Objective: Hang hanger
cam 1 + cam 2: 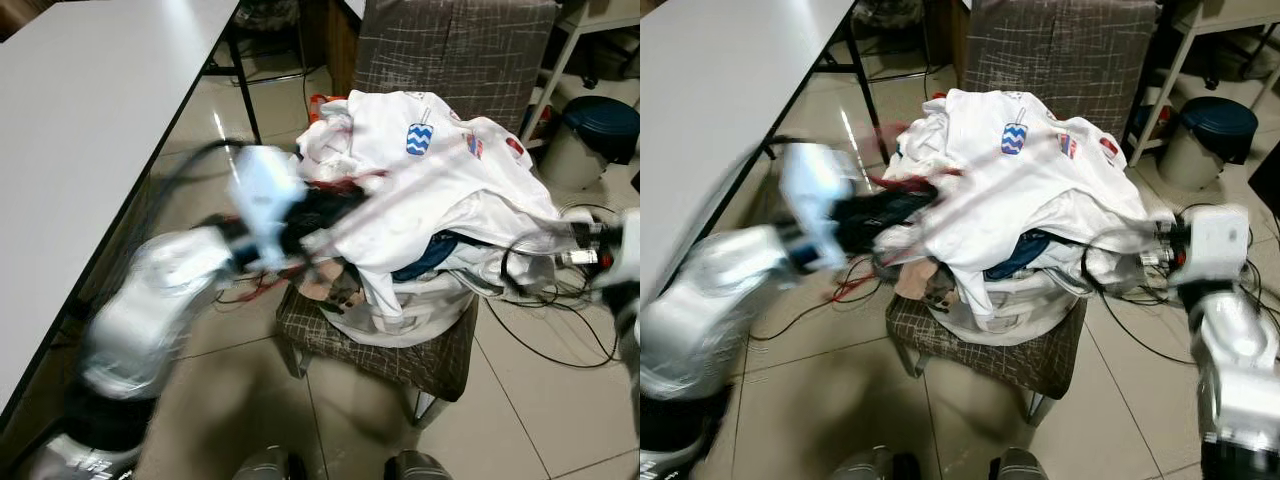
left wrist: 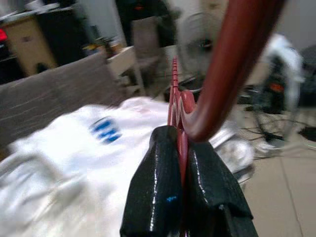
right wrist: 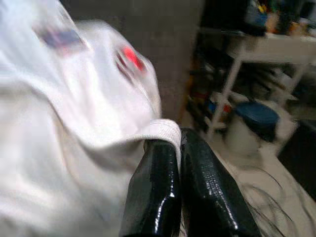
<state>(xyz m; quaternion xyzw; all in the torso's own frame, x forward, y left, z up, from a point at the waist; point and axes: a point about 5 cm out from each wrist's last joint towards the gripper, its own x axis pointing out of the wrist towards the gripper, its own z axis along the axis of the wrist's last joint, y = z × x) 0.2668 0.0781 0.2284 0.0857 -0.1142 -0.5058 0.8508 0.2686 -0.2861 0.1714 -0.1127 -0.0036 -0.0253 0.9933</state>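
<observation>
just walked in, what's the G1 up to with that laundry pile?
It is working on a heap of white shirts on a chair. The left gripper is shut on a red hanger at the pile's left side. The right gripper pinches a white shirt's ribbed edge on the right. Nothing is hung yet.

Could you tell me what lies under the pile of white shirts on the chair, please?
Under the white shirts a dark blue garment and a white basket peek out, resting on the chair. Whatever else the basket holds is covered by cloth.
</observation>
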